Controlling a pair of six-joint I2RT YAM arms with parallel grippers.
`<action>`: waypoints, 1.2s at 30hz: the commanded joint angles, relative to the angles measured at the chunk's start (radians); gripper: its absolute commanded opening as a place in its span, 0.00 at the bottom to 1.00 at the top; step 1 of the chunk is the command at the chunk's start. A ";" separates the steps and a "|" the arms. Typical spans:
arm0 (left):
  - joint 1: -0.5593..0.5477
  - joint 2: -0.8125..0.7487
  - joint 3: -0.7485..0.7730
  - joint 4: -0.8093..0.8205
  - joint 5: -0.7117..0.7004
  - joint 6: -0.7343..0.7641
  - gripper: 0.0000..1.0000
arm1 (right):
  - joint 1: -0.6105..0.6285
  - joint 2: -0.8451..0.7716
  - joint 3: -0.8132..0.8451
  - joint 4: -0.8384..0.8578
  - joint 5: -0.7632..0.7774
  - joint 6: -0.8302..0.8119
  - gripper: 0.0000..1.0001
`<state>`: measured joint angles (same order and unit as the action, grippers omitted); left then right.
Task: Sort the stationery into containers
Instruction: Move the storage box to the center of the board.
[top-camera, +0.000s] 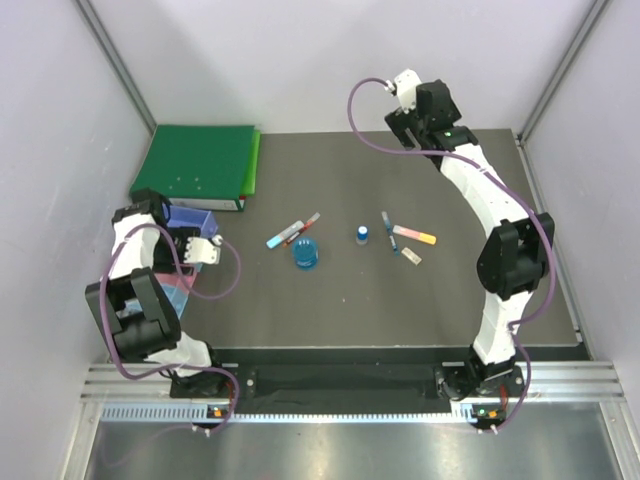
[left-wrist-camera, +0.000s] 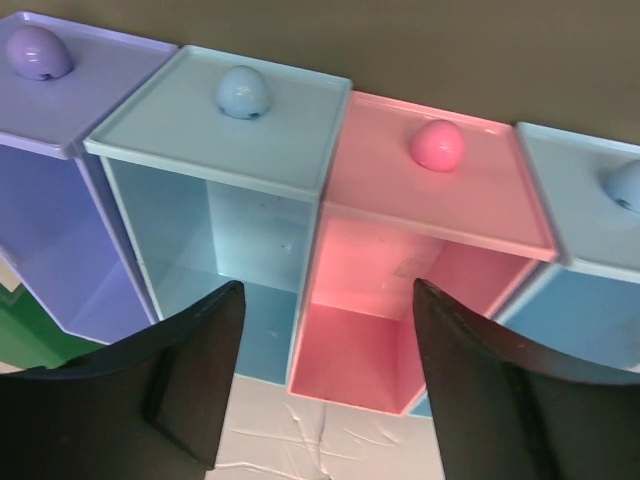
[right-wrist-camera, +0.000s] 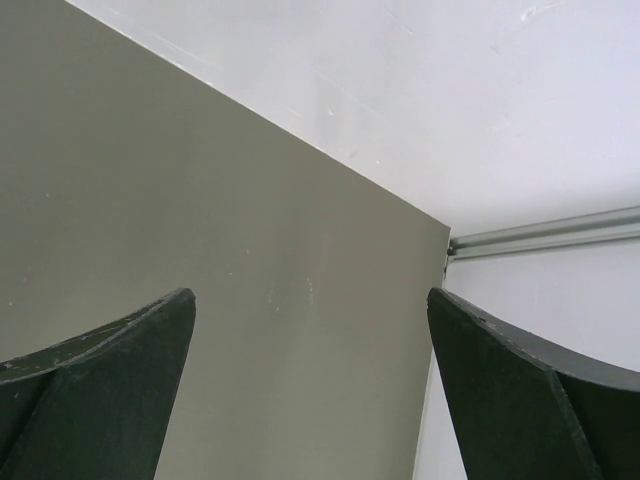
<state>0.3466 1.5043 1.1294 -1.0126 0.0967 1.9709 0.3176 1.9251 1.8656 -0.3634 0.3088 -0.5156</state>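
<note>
The stationery lies mid-mat: a red-blue pen (top-camera: 291, 233), a round blue reel (top-camera: 305, 254), a small blue-white bottle (top-camera: 362, 235), a dark blue pen (top-camera: 386, 221), an orange-pink marker (top-camera: 414, 236) and a tiny pale block (top-camera: 411, 256). The containers (top-camera: 190, 219) sit at the left edge under my left arm. In the left wrist view they are a purple bin (left-wrist-camera: 60, 250), a light blue bin (left-wrist-camera: 200, 230), a pink bin (left-wrist-camera: 370, 340) and another light blue bin (left-wrist-camera: 590, 300), all empty inside. My left gripper (left-wrist-camera: 328, 285) hovers open over them (top-camera: 178, 243). My right gripper (right-wrist-camera: 311, 293) is open and empty at the far right (top-camera: 432, 104).
A big green binder (top-camera: 200, 165) lies at the far left, just behind the bins. The bins with round knobs (left-wrist-camera: 437, 144) on their fronts stand open. The right wrist view shows bare mat (right-wrist-camera: 200, 200), its far corner and the white wall.
</note>
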 joint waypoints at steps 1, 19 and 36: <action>0.005 0.031 -0.017 0.072 0.043 0.083 0.68 | 0.008 -0.009 0.043 0.032 0.004 -0.003 1.00; 0.005 0.120 -0.045 0.160 0.070 0.158 0.47 | 0.023 -0.028 0.027 0.017 0.016 -0.004 1.00; 0.003 0.117 -0.056 0.094 0.136 0.243 0.00 | 0.040 -0.012 0.069 0.003 0.029 -0.017 1.00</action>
<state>0.3485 1.6321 1.0920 -0.8631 0.1265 1.9930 0.3405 1.9251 1.8805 -0.3710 0.3187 -0.5240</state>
